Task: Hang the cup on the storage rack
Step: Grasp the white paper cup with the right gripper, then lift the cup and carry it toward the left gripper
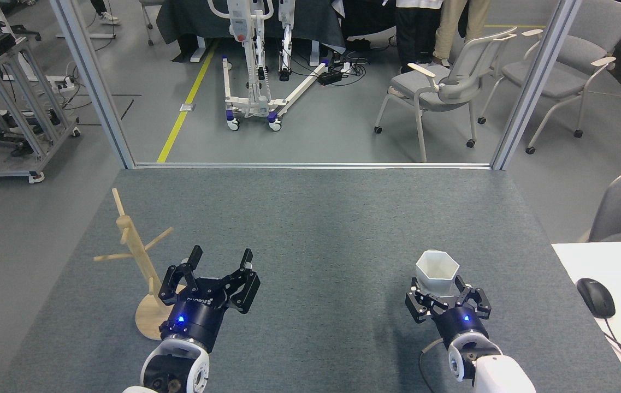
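Rack (141,262) beside open left tool (219,261); cup (437,271) between right tool (443,290) fingers

Grey felt-covered table (310,218) holding two objects.
A wooden rack (141,273) stands upright near the left edge; a white cup (437,271) sits well apart at the right, seemingly resting on the surface.
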Available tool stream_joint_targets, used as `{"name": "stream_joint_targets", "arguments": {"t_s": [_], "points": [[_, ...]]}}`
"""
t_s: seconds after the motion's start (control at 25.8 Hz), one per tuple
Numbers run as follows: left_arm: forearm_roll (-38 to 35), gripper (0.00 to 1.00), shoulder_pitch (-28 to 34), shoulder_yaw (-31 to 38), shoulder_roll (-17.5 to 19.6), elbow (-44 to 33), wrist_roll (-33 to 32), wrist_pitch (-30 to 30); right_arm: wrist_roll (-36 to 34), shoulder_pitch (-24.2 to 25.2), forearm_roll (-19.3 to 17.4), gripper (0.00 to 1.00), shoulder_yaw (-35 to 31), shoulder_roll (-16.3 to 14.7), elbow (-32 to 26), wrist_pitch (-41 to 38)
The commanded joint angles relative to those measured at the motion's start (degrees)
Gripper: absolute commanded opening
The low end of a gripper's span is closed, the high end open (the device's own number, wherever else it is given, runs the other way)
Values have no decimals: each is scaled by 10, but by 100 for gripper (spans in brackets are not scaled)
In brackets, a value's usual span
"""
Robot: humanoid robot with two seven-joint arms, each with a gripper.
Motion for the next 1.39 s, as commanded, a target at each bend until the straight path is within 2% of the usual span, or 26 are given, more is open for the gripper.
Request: {"name": "stream_joint_targets", "arguments": {"t_s": [0.0, 0.19, 0.39, 0.46, 0.58, 0.74, 0.81, 0.93, 1.08, 1.2, 1.35], "points": [[0, 100, -1, 0, 0, 1, 0, 1, 2, -18, -1, 98, 3, -1, 19, 0], [1, 100, 0, 0, 0, 2, 0, 1, 1, -39, -16, 98, 3, -3, 35, 0], [0, 100, 1, 0, 0, 2, 0, 1, 1, -53, -16, 98, 2, -5, 51, 0], [0, 100, 1, 0, 0, 2, 1, 1, 2, -56, -16, 95, 2, -5, 56, 1], [1, 100, 1, 0, 1, 2, 1, 1, 2, -56, -16, 77, 2, -6, 56, -1], [0, 100, 2, 0, 1, 2, 1, 0, 2, -56, -16, 36, 2, -7, 52, -8], [1, 100, 2, 0, 1, 0, 2, -1, 3, -56, -16, 22, 2, -8, 40, -9], [0, 100, 2, 0, 1, -2, 4, -6, 3, -55, -16, 8, 0, -14, -18, -9], [1, 100, 2, -1, 1, -3, 5, -11, 21, -54, -16, 0, -3, -38, -118, -1], [1, 100, 3, -2, 2, -2, 4, -40, 114, -49, -16, 0, -1, -50, -212, 9], [1, 100, 4, -6, 3, -1, 1, -113, 223, -32, -16, 0, 3, -61, -324, 45]]}}
